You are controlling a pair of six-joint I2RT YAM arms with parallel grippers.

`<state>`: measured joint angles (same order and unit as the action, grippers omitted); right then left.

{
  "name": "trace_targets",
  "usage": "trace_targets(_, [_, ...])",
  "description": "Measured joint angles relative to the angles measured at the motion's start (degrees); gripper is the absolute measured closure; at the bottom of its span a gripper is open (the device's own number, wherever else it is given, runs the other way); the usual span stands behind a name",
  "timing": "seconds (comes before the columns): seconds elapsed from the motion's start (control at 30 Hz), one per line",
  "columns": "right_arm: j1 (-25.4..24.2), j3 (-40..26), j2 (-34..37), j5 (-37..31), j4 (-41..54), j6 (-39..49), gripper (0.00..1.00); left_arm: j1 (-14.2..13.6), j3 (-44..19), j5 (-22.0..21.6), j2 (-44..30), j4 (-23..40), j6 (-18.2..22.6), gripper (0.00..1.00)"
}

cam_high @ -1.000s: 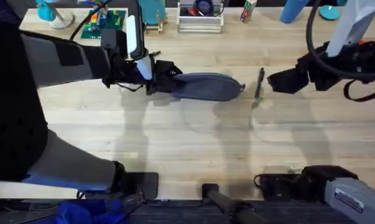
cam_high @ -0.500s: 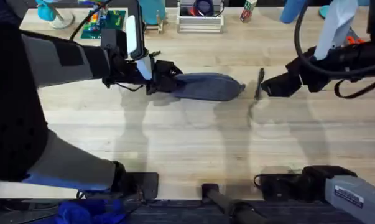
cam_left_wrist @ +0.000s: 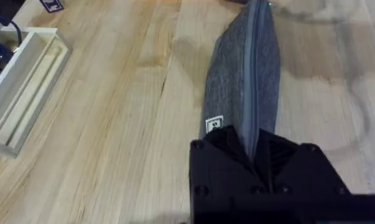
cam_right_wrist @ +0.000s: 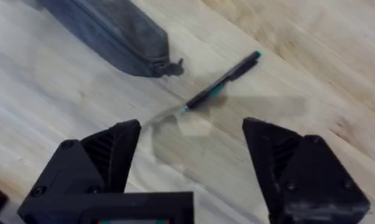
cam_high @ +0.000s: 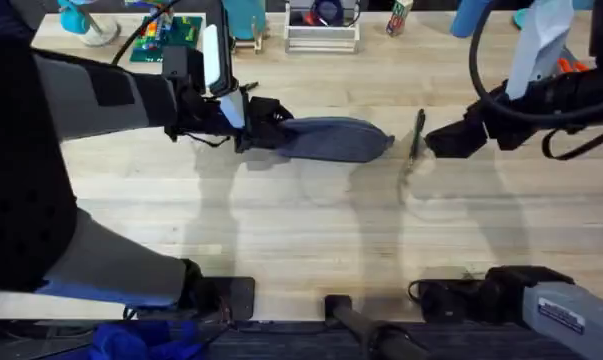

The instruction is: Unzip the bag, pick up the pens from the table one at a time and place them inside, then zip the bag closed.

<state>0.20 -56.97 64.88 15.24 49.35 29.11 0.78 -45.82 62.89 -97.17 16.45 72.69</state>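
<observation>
The grey-blue bag [cam_high: 331, 138] lies lengthwise on the wooden table [cam_high: 301, 230], its zipper along the top [cam_left_wrist: 257, 68]. My left gripper [cam_high: 256, 128] is shut on the bag's left end, and its black fingers [cam_left_wrist: 227, 149] clamp the fabric [cam_left_wrist: 243, 93] in the left wrist view. A dark pen [cam_high: 417, 136] with a green band lies just right of the bag, also seen as the pen [cam_right_wrist: 221, 83] beyond the bag's end [cam_right_wrist: 122, 34]. My right gripper [cam_high: 443, 138] hovers open just right of the pen, its fingers [cam_right_wrist: 109, 152] spread wide with nothing between them.
Along the table's far edge stand a white tray [cam_high: 322, 30], a green board [cam_high: 166, 38], blue objects and a bottle. A white tray [cam_left_wrist: 19, 99] lies off to the side of the bag. The table's near half is bare wood.
The right gripper moved left toward the pen, then held nearly still. The left gripper and bag have not moved.
</observation>
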Motion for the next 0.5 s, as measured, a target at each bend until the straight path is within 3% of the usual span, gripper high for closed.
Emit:
trace_targets(0.23, [-0.72,0.00,0.00,-1.76,-0.42,3.46,0.005,0.00,0.00,0.00,0.00,0.02,0.00,0.959])
trace_targets(0.5, [-9.22,0.00,0.02,7.29,-0.45,13.94,0.006,0.00,0.00,0.00,0.00,0.02,0.00,0.959])
